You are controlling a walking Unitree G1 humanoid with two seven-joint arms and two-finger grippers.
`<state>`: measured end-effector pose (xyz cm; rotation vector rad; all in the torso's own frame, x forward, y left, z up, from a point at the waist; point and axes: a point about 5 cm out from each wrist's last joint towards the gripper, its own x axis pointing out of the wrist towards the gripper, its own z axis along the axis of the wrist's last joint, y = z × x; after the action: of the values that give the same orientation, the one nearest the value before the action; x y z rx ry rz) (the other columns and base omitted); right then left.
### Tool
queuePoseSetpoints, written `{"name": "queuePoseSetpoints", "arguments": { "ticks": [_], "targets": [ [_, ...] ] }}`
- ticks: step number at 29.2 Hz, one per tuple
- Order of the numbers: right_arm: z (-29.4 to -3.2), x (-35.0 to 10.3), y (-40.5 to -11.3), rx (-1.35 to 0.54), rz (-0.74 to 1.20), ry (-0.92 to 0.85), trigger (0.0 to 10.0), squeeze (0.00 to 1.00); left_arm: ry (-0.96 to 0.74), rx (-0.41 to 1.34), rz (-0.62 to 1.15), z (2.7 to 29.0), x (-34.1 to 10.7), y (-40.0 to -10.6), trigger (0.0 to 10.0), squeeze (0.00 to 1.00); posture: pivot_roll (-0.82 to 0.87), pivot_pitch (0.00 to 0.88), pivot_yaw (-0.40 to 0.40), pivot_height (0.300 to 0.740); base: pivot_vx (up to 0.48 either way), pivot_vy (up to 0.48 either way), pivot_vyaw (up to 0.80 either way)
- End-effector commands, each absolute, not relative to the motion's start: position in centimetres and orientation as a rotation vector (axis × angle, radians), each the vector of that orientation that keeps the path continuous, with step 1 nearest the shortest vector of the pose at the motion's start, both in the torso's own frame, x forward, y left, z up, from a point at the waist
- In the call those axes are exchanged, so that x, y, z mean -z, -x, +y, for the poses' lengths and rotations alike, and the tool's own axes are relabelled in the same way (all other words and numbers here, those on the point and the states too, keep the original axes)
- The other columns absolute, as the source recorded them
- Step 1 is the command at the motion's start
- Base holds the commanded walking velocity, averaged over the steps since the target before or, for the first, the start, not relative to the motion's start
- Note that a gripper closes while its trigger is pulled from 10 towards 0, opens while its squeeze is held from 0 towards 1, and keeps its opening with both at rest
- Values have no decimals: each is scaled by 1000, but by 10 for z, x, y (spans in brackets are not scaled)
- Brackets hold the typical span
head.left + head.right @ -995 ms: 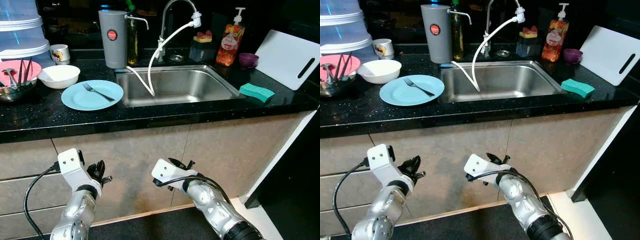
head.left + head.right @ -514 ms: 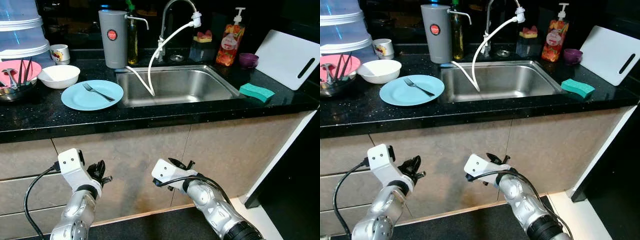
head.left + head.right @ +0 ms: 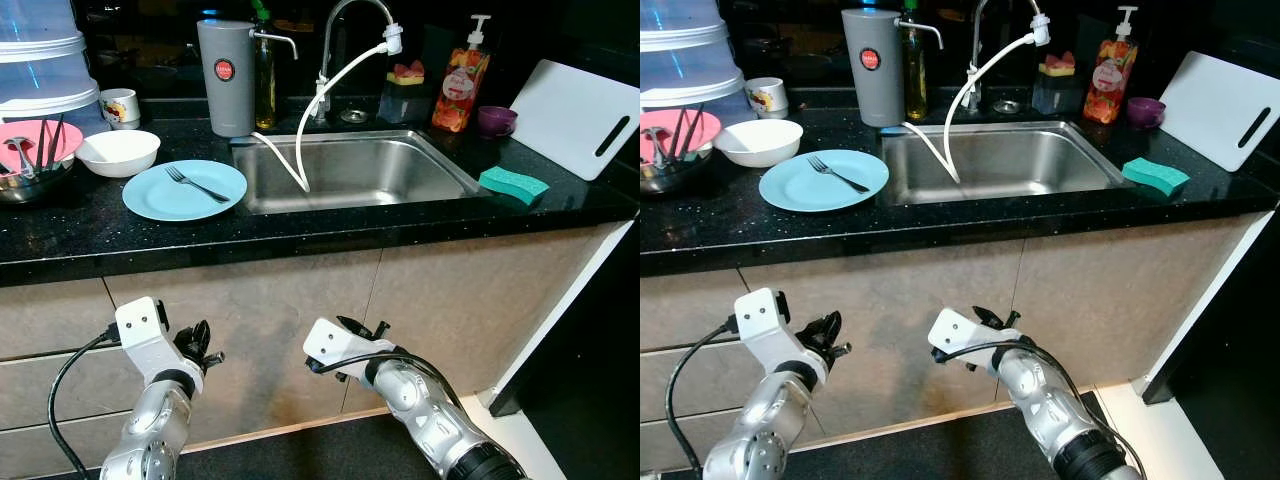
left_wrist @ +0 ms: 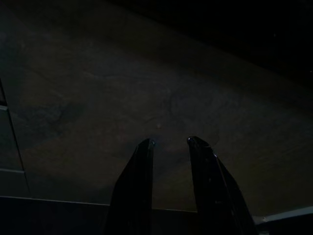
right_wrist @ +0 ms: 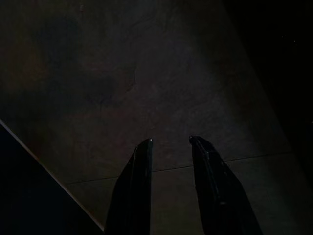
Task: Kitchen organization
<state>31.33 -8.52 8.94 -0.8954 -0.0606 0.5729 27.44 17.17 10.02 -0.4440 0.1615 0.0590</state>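
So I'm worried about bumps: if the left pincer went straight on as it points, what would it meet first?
Most likely the beige cabinet front under the counter; the open left pincer faces it, though depth is unclear.

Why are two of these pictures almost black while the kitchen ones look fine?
Left and right eye views: sharp and evenly lit, with soft glare on the steel sink and black countertop. Left wrist view: dim, the left gripper pointing at the shaded cabinet front. Right wrist view: equally dark around the right gripper.
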Motion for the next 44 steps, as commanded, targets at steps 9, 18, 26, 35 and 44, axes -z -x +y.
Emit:
{"name": "queuePoseSetpoints", "arguments": {
  "ticks": [9, 18, 26, 35, 44],
  "targets": [
    [-88, -88, -312, -568, -50, 889, 10000, 0, 467, -59, 177, 169, -98, -273, 10000, 0, -142, 14, -21, 740, 0, 0, 0],
    [-88, -89, -313, -568, -50, 889, 10000, 0, 467, -61, 174, 169, -99, -274, 10000, 0, -141, 15, -24, 740, 0, 0, 0],
    [-88, -89, -313, -567, -50, 889, 10000, 0, 468, -59, 176, 169, -98, -274, 10000, 0, -140, 17, -23, 740, 0, 0, 0],
    [-88, -89, -313, -568, -50, 889, 10000, 0, 468, -62, 174, 169, -99, -274, 10000, 0, -139, 19, -25, 740, 0, 0, 0],
    [-88, -89, -313, -568, -51, 889, 10000, 0, 466, -60, 175, 170, -99, -274, 10000, 0, -138, 22, -22, 740, 0, 0, 0]
  ]
}}
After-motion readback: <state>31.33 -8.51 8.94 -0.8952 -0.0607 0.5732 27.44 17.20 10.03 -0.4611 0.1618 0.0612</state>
